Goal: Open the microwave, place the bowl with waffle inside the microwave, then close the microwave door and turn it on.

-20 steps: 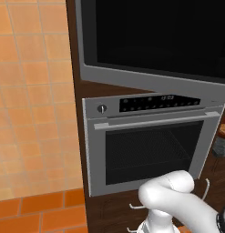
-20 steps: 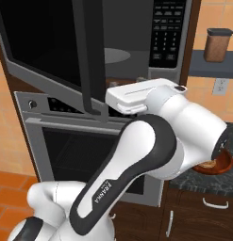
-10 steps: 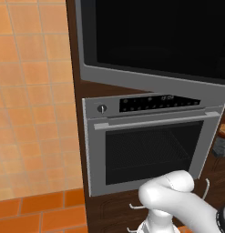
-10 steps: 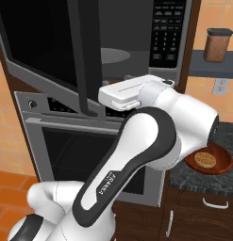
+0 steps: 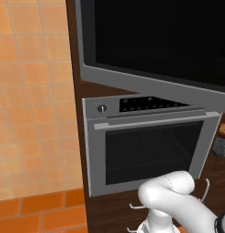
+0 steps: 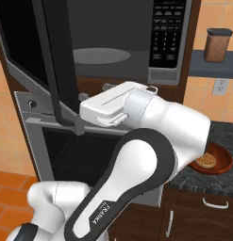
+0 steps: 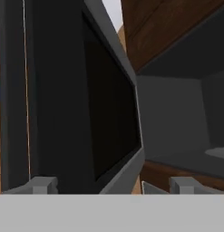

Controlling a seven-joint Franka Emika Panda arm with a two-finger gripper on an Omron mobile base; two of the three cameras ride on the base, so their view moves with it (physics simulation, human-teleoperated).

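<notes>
The arm has swung left, its open claw beside the microwave door, above the silver oven.

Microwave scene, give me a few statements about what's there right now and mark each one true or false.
1. The microwave door is swung open. True.
2. The bowl sits inside the microwave. False: it rests on the dark counter to the right.
3. A waffle lies in the bowl. True.
4. The gripper is shut on the door handle. False: its jaws stand open, holding nothing.
5. The oven below is shut. True.
</notes>
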